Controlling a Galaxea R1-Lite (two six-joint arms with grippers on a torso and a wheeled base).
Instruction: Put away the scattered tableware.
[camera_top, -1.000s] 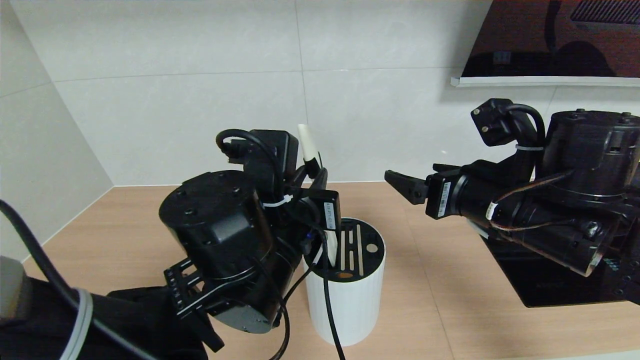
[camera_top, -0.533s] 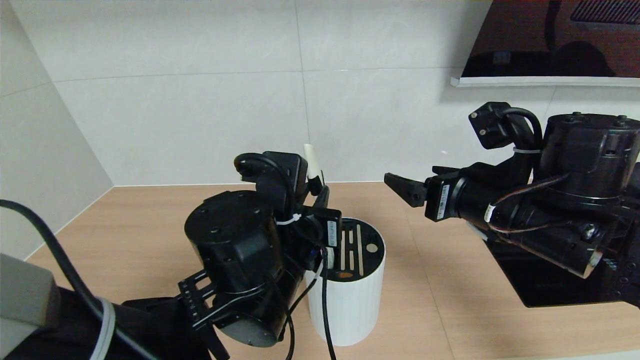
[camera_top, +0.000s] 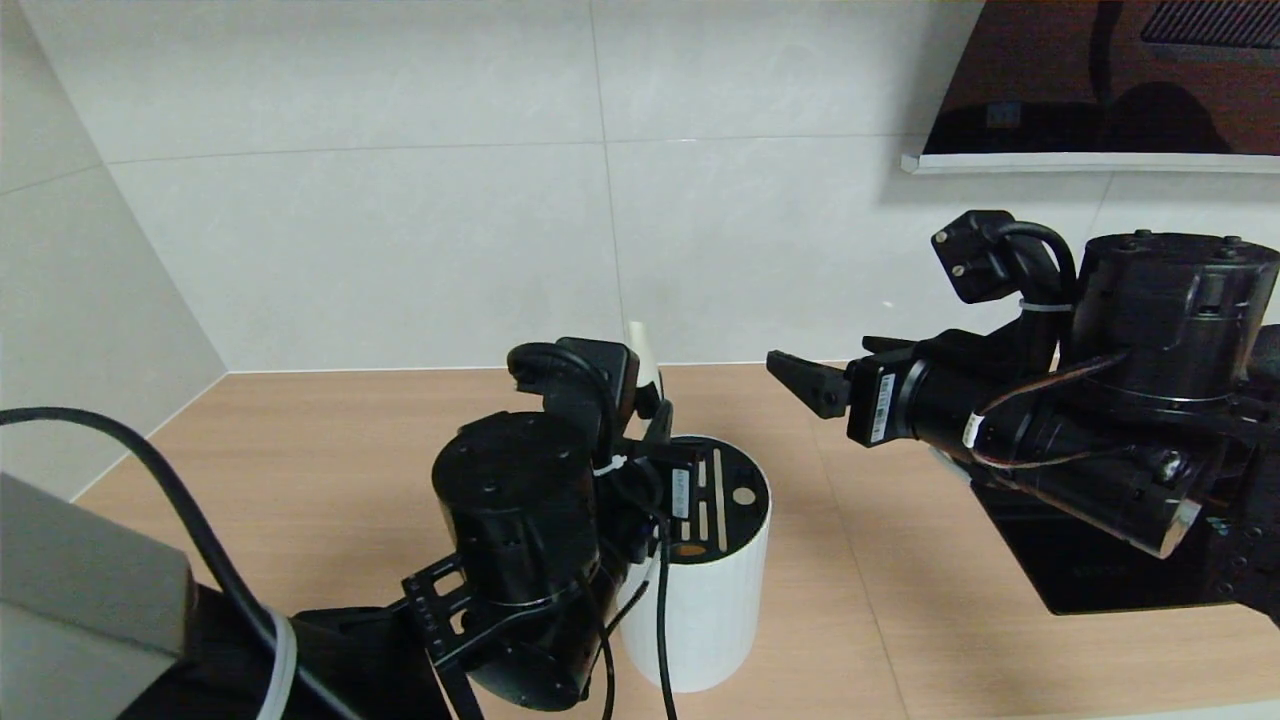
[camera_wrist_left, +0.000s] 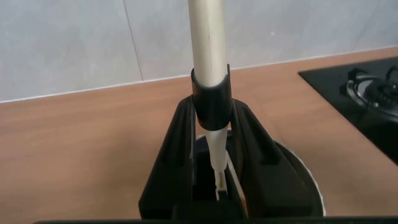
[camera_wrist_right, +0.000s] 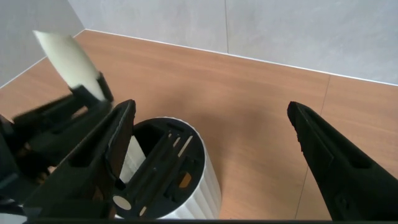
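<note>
Cream-handled utensil (camera_wrist_left: 208, 37), black collar, upright in L hand (camera_wrist_left: 212, 115).

White holder (camera_top: 705, 600) on wooden countertop (camera_top: 300, 450)

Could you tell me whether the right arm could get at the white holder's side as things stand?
Probably yes: the right gripper hovers open right of the holder, with bare counter between; the left gripper, shut on the utensil, crowds only its top.
</note>
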